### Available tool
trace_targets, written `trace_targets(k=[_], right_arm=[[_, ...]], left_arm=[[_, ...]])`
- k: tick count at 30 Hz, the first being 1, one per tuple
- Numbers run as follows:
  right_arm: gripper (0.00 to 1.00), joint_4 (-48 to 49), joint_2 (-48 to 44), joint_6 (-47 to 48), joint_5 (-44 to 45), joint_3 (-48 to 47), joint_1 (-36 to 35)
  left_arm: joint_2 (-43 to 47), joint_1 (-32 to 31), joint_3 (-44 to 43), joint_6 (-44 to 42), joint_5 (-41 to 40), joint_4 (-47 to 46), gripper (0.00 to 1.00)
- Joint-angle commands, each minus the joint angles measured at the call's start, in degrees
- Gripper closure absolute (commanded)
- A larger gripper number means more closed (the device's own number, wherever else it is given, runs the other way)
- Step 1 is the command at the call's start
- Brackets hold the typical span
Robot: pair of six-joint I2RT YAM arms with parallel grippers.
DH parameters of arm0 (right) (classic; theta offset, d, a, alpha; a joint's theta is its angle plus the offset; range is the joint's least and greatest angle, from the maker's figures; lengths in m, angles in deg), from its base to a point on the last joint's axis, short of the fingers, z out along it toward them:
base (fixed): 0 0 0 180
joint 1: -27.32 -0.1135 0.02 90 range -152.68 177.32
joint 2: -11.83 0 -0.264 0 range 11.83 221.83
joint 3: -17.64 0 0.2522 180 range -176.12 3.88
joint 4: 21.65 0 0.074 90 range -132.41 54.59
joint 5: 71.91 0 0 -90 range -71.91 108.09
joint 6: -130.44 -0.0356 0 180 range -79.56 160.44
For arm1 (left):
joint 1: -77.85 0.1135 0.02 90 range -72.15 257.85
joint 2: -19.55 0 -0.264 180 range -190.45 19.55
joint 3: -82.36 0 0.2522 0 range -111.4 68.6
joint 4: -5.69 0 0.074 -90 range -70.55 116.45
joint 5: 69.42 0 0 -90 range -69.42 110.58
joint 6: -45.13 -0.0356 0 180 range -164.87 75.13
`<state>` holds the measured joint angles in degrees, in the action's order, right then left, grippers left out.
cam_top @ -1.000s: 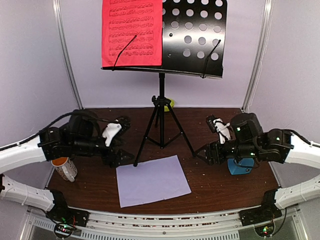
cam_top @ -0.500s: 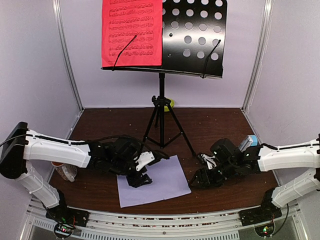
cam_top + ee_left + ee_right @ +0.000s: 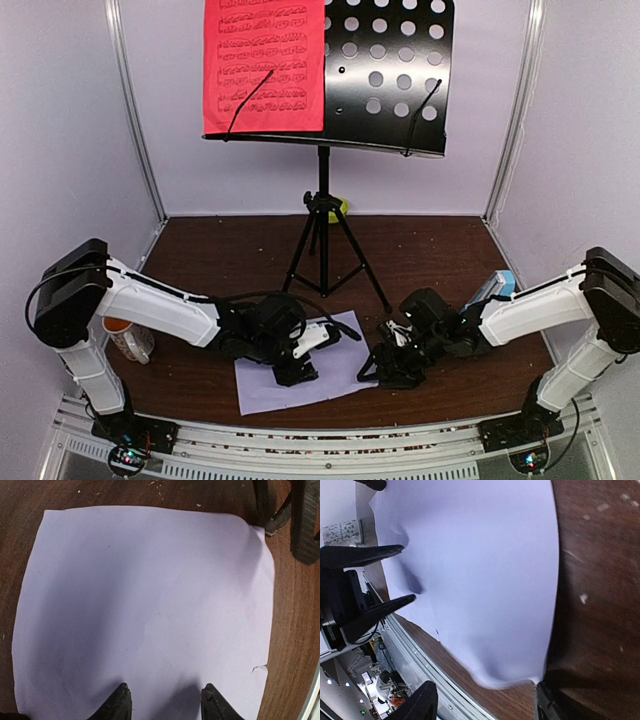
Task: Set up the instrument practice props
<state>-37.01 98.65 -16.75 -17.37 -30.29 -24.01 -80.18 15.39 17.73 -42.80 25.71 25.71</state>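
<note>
Top external view: a black metal music stand (image 3: 385, 75), its desk pierced with round holes, was observed on a thin-legged tripod (image 3: 322, 250) at the back of the brown wood-grain table (image 3: 430, 240). A red printed music sheet (image 3: 263, 65) was found upright on the left half of the desk, behind a thin wire retainer (image 3: 250, 100). A pale lavender music sheet (image 3: 262, 388), plain face up, was recorded lying on the table in front of the tripod, between the two arms.

The left gripper (image 3: 297, 368) was positioned low over the sheet's middle. From the left wrist view its pointed black fingers (image 3: 117, 705) were noted standing moderately apart over the smooth paper, with nothing held between them. Contact with the paper could not be determined.

The right gripper (image 3: 383, 365) was located at the sheet's right edge. From the right wrist view its jaws were seen spread wide, with the paper's edge lying between them unclamped, slightly curled and raised at one corner.

A small blue metronome (image 3: 497, 288) was partly hidden behind the right arm. A patterned white mug (image 3: 128, 340) was noted beside the left arm.
</note>
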Motion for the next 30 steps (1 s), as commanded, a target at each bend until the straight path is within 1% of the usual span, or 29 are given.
trace_targets(k=[1,6,10,11,14,15,17,19,24,30], right_arm=[[0.33,1.59,6.41,-1.55,2.14,-1.97,0.16],[0.33,5.08,9.32,-1.93,1.58,-4.73,0.24],[0.33,7.69,8.08,-2.82,2.97,-5.14,0.52],[0.32,7.85,7.36,-2.90,3.64,-4.81,0.78],[0.22,10.89,4.44,-4.31,6.22,-2.16,2.45],[0.20,11.72,3.61,-4.55,7.08,-1.39,3.18],[0.20,13.74,3.13,-4.40,8.15,-0.76,4.39],[0.25,16.06,4.25,-3.80,7.96,-1.39,5.06],[0.40,23.24,9.19,-5.61,2.90,-4.92,5.35],[0.52,21.60,10.07,-5.32,-0.10,-6.70,5.36]], left_arm=[[-1.69,-0.56,-2.25,0.64,0.43,-4.59,0.51],[-2.81,-0.56,-2.85,0.63,1.33,-5.73,0.51],[-3.10,-0.57,-2.19,1.17,2.20,-7.07,0.51],[-3.03,-0.56,-2.01,1.25,2.46,-7.32,0.51],[-2.89,-0.58,-1.78,1.16,2.95,-7.45,0.51],[-2.85,-0.56,-1.73,1.11,3.00,-7.44,0.51],[-2.61,-0.56,-1.69,0.91,2.92,-7.49,0.51],[-2.58,-0.56,-1.60,0.82,2.97,-7.49,0.51],[-2.54,-0.56,-1.51,0.74,3.34,-7.51,0.51],[-2.06,-0.49,-1.37,0.75,3.03,-8.11,0.51]])
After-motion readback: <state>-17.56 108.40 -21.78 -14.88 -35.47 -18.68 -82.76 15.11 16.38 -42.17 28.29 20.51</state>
